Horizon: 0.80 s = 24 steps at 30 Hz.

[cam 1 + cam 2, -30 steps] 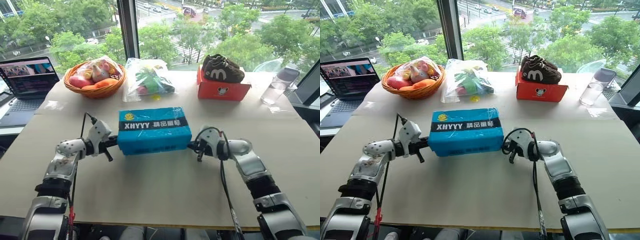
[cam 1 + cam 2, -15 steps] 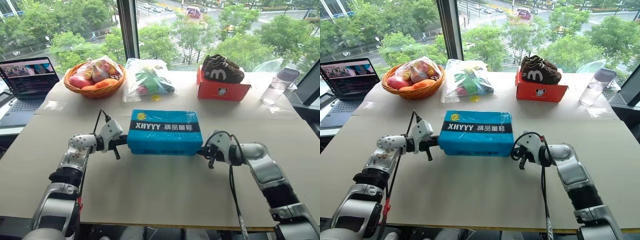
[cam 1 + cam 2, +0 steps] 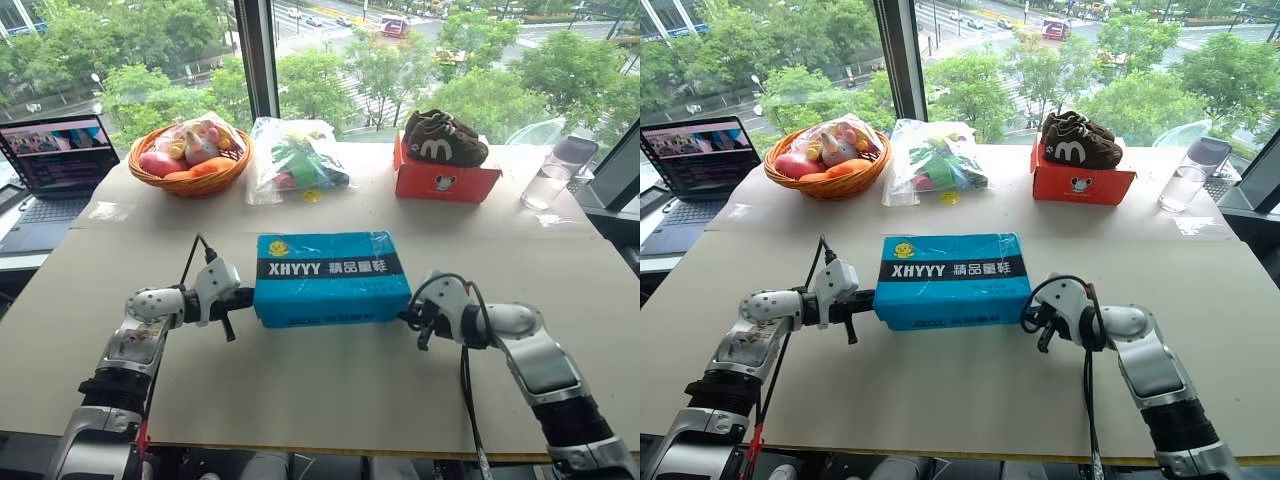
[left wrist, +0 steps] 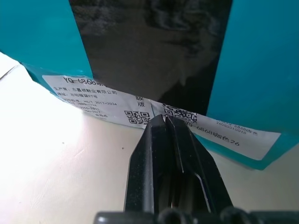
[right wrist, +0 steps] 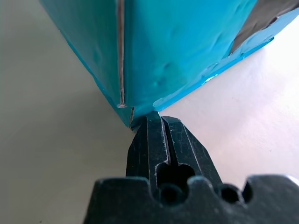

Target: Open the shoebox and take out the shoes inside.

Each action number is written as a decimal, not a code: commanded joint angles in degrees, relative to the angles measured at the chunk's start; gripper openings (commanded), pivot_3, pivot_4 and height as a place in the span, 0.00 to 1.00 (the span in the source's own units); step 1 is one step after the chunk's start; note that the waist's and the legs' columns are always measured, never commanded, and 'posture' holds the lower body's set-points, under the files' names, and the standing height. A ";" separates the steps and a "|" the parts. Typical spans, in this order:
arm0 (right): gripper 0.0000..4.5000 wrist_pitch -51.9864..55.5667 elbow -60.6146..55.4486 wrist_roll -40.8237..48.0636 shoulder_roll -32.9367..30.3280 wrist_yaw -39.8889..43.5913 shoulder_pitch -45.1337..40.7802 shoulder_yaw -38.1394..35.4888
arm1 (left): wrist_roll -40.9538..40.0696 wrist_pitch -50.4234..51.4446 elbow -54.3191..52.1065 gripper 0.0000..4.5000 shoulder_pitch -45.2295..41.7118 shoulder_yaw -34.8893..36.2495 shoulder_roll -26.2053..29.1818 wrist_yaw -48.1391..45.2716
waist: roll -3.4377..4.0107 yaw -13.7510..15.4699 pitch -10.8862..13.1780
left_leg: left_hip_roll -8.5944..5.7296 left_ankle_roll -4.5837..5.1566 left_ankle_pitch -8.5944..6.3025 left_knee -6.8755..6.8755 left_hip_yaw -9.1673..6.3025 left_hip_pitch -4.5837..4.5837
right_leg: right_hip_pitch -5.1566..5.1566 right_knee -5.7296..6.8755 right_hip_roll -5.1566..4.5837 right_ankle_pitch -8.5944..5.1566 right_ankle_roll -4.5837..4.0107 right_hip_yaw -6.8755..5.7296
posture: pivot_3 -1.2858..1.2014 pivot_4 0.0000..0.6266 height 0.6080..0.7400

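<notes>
Table (image 3: 330,390) | both arms level | closed grippers flank shoebox (image 3: 330,280) ends

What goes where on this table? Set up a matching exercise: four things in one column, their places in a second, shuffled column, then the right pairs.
Things:
1. shoebox
2. wicker basket
3. dark brown shoes
4. clear cup

Places:
A. on top of the red-orange box
B. far right of the table, near the window
C. far left of the table, next to the laptop
D. lid shut, between the left gripper and right gripper

Pairs: 1-D, 2-C, 3-A, 4-B
</notes>
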 commanded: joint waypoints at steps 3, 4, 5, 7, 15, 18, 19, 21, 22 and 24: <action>0.00 -0.03 -3.46 3.07 -1.20 2.71 0.97 1.19 | 0.51 -4.87 5.04 0.01 -3.60 0.72 -0.60 2.84 | 0.00 0.09 0.00 | 0.00 0.00 0.00 0.00 0.00 0.01 | 0.00 0.00 0.00 0.00 0.00 -0.01 | 0.52 0.24 1.00; 0.00 -0.17 -3.23 3.19 -1.88 2.90 1.14 0.84 | 0.60 -5.77 6.27 0.01 -4.06 1.02 -0.23 3.04 | -0.01 0.09 0.00 | 0.01 0.00 0.00 0.00 0.00 0.00 | 0.00 0.00 0.00 0.00 0.00 -0.01 | 0.52 0.24 1.00; 0.00 -0.34 -3.01 3.34 -2.59 3.06 1.42 0.46 | 0.64 -7.03 7.15 0.01 -4.23 1.30 0.16 3.18 | -0.01 0.07 0.01 | 0.01 0.00 0.00 0.00 0.00 0.00 | 0.00 0.00 0.00 0.00 0.00 -0.01 | 0.52 0.24 1.00; 0.00 -0.82 -2.38 3.59 -3.95 3.40 1.98 -0.28 | 0.89 -9.05 8.29 0.01 -4.24 1.69 0.67 4.15 | -0.01 0.03 0.01 | 0.00 0.00 0.00 0.00 0.00 -0.01 | 0.00 -0.01 0.00 0.00 0.00 -0.01 | 0.52 0.24 1.00; 0.00 -3.03 0.74 4.39 -7.58 1.96 2.54 -3.39 | -7.00 -2.42 -6.92 0.01 7.43 6.41 4.12 2.01 | -0.01 -0.18 0.01 | 0.01 0.00 0.00 0.00 0.01 -0.04 | -0.03 -0.04 -0.01 0.00 0.00 0.00 | 0.52 0.24 1.00; 0.00 -2.21 -1.46 5.64 -8.84 1.99 5.37 -5.16 | -13.72 2.75 -17.68 0.01 14.86 10.83 4.65 2.75 | -0.01 -0.09 0.02 | 0.03 0.01 -0.02 -0.02 0.02 -0.07 | -0.08 -0.05 -0.01 0.00 -0.01 0.05 | 0.52 0.24 1.00; 0.00 -1.77 -3.07 6.22 -9.81 2.64 7.59 -5.83 | -16.20 4.86 -22.19 0.01 18.79 12.06 4.82 2.67 | -0.01 -0.01 0.02 | 0.04 0.01 -0.02 -0.02 0.02 -0.10 | -0.10 -0.07 -0.01 0.00 -0.01 0.04 | 0.52 0.24 1.00; 0.00 -1.34 -5.27 7.08 -11.27 3.47 10.73 -6.64 | -18.51 7.46 -27.94 0.01 24.09 13.14 5.24 2.76 | 0.00 0.47 0.02 | 0.05 0.01 -0.02 -0.02 0.00 -0.14 | -0.10 -0.10 -0.03 0.00 -0.01 0.04 | 0.52 0.24 1.00; 0.00 -1.08 -6.22 7.63 -11.88 3.76 12.07 -7.01 | -19.06 8.23 -30.09 0.01 26.11 13.38 5.26 3.09 | 0.01 0.65 0.02 | 0.05 0.04 -0.05 -0.02 0.01 -0.14 | -0.05 -0.15 -0.04 -0.01 -0.02 0.03 | 0.52 0.24 1.00; 0.00 1.29 -10.51 10.29 -14.22 5.88 17.23 -8.56 | -20.43 9.09 -36.49 0.01 32.56 13.32 4.24 4.15 | 0.01 0.99 0.02 | 0.04 0.05 -0.05 -0.02 0.01 -0.14 | -0.02 -0.19 -0.05 -0.02 -0.03 0.03 | 0.52 0.24 1.00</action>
